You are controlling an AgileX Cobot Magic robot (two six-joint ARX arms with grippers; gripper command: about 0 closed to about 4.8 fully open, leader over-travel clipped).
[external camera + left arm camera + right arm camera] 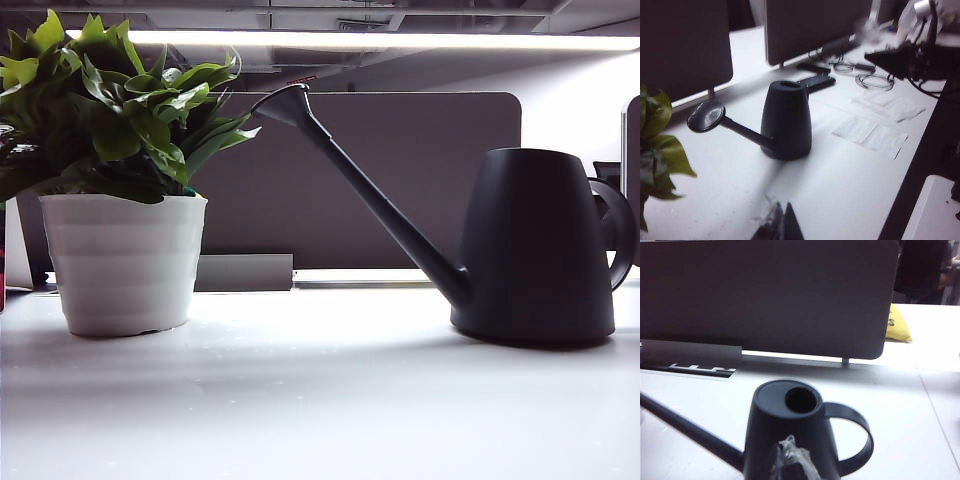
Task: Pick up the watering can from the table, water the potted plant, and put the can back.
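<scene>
We start with the bench (320,400), a broad white top that carries everything and leaves clear room between the two task things. Behind it stands the dark partition panel (400,170), which closes off the back and keeps the working space shallow.

On the left of the exterior view stands the potted plant (120,190), upright in its white ribbed pot, leaves spreading toward the middle. On the right stands the watering can (535,245), resting flat on its base, well apart from the pot. Its long spout (380,200) already slopes up toward the plant, with the flared tip near the outer leaves; we judge that this suits the pour, since a tilt and a short carry would bring water over the pot. The loop handle (855,432) faces away from the plant, on the side where our right arm works, so it is free to be taken.

Our right gripper (792,460) hangs just behind and above the can's body, jaws clenched on nothing, not touching the handle. Our left gripper (780,225) hovers over bare bench, well apart from the can, jaws pressed together and empty.

By our reckoning, the pick-up is not yet made.
</scene>
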